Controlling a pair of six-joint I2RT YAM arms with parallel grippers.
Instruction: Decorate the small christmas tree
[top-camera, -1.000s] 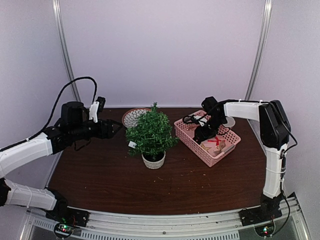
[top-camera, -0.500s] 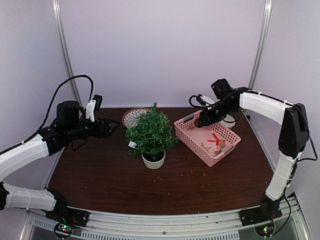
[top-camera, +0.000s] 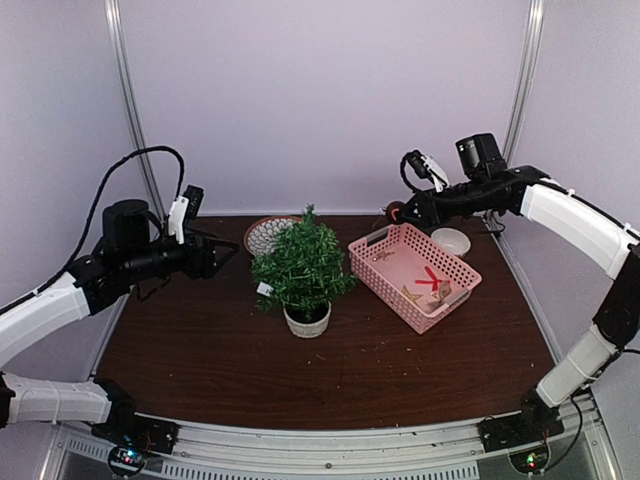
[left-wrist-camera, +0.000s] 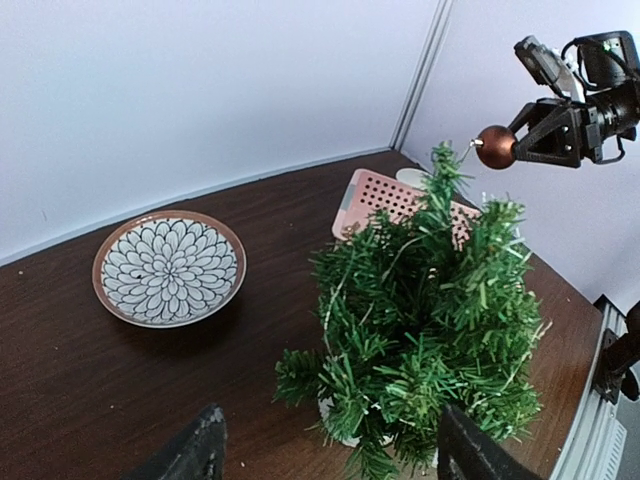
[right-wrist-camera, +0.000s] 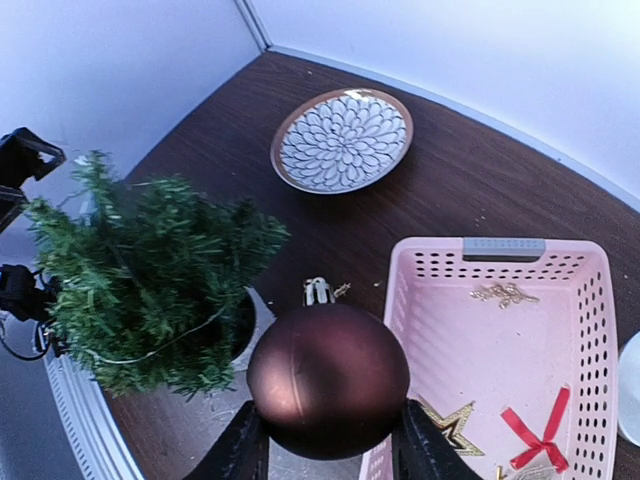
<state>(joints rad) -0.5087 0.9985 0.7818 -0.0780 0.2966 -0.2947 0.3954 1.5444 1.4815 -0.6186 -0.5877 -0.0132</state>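
Observation:
The small christmas tree (top-camera: 303, 262), dark green in a whitish pot (top-camera: 307, 321), stands mid-table; it also shows in the left wrist view (left-wrist-camera: 425, 320) and the right wrist view (right-wrist-camera: 145, 280). My right gripper (top-camera: 400, 213) is shut on a dark brown matte bauble (right-wrist-camera: 328, 378) with a silver cap, held high above the pink basket's far corner, right of the treetop. The bauble also shows in the left wrist view (left-wrist-camera: 495, 146). My left gripper (top-camera: 228, 252) is open and empty, left of the tree at branch height; its fingertips (left-wrist-camera: 200, 455) frame the tree's lower branches.
A pink basket (top-camera: 367, 262) right of the tree holds a gold star (right-wrist-camera: 452, 422), a red ribbon (right-wrist-camera: 540, 430) and a gold sprig (right-wrist-camera: 505, 293). A flower-patterned plate (top-camera: 265, 234) lies behind the tree. A small white bowl (top-camera: 451, 241) sits behind the basket.
My right gripper rose out of the basket with the bauble and swung up and back. My left gripper drew back slightly to the left.

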